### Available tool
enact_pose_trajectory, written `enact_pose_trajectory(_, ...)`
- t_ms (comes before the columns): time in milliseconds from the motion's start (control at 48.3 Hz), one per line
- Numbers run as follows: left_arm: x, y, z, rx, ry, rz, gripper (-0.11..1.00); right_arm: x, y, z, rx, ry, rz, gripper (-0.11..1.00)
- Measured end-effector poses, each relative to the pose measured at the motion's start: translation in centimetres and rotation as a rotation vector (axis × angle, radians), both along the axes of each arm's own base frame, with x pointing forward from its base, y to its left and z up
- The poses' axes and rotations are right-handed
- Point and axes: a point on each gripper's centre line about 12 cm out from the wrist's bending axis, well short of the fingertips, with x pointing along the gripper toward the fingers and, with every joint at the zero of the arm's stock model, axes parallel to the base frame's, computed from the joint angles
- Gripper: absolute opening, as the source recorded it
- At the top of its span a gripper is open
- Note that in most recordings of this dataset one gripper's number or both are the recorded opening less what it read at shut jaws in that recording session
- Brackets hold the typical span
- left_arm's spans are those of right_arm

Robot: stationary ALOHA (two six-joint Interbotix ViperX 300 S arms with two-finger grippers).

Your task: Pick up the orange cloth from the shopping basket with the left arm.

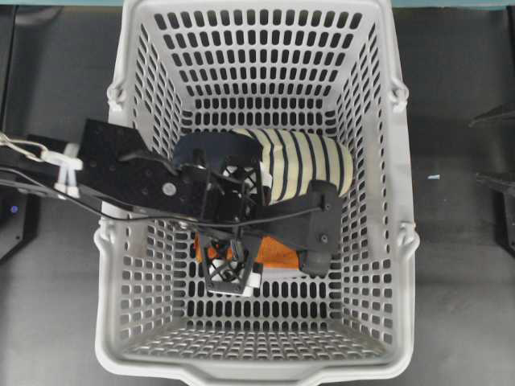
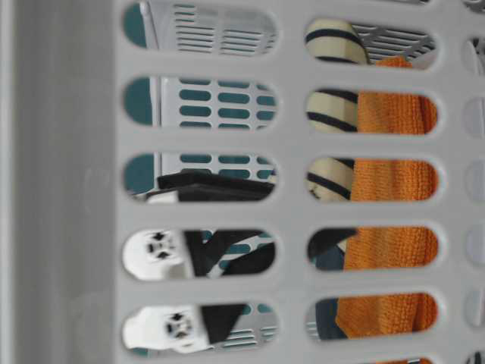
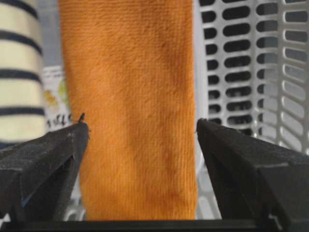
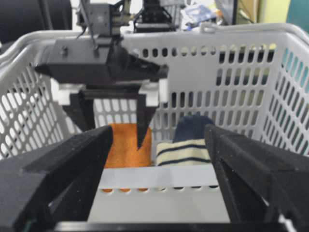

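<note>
The left arm (image 1: 121,173) reaches over the shopping basket's (image 1: 113,241) left rim. Its gripper (image 3: 142,145) hangs spread wide above the orange cloth (image 3: 133,111), one finger off each long edge, holding nothing. The cloth lies on a pale printed package just beside the striped slipper (image 1: 302,165); the slotted wall stands near its other edge. The right gripper (image 4: 159,169) also stands wide, outside the rim.

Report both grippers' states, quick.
Left gripper: open, fingers on either side of the orange cloth, not yet closed on it.
Right gripper: open, holding nothing.
</note>
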Motion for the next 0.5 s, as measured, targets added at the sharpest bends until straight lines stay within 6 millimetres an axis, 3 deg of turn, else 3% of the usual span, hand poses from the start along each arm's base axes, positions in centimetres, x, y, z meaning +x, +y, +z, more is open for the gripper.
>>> enact_pose_trajectory(186,0.6,0.0,-2.8,0.002,0.021,0.001,0.86,0.0,0.0,-0.5,-0.002,-0.005,0.001,0.73)
enact_pose_trajectory(352,0.4,0.0,-3.4,0.002,0.025,0.000,0.84,0.1,0.0,-0.4,0.000,-0.020,0.001,0.73)
enact_pose_trajectory(435,0.2,0.0,-3.8,0.003,0.035,0.000,0.74,0.1,0.0,-0.5,-0.002,-0.020,0.000,0.73)
enact_pose_trajectory(497,0.0,0.0,-3.8,0.004,0.038,-0.001,0.60,0.1,0.0,-0.6,-0.002,-0.018,0.001,0.73)
